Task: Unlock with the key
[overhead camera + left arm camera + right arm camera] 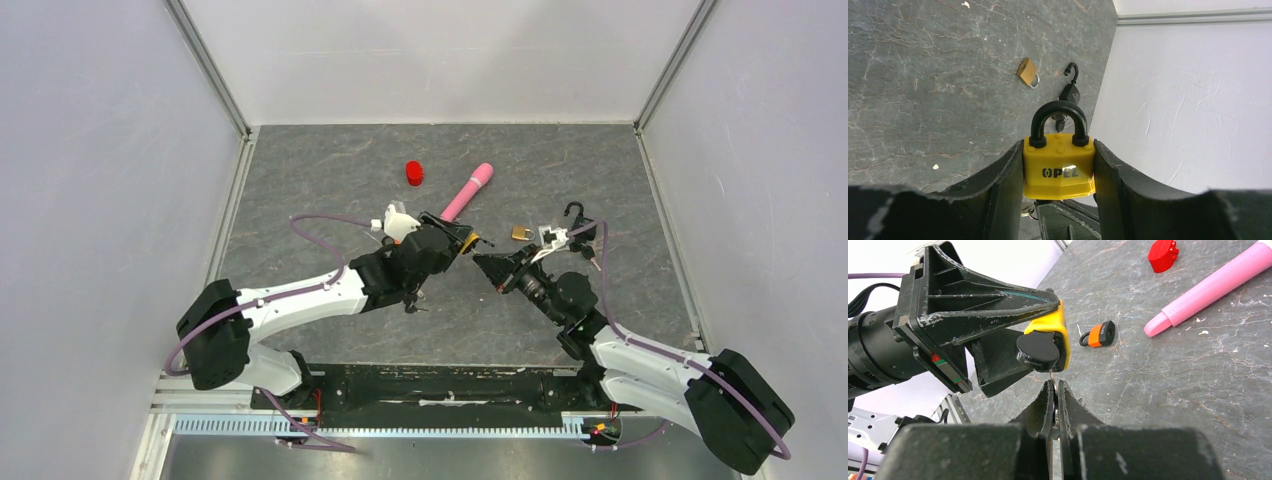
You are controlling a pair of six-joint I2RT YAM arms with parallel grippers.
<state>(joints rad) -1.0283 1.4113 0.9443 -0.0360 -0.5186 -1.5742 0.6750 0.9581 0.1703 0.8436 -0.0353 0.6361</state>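
Mid-desk, the yellow black-shackled padlock (1058,172) sits between the fingers of my left gripper (1058,145), with my right gripper (1055,387) just to its right. Toward the far edge lies a red plastic cap (414,173), and a pink cylindrical stick (468,190) lies to its right.

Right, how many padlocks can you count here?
4: yellow padlock in the left gripper, brass padlock and black padlock on the table beyond it, orange padlock near the pink marker. Others may be hidden.

You'll see a red cap (414,173) near a pink stick (467,191) on the table (320,170), with a small brass padlock (521,232) lying to their right.
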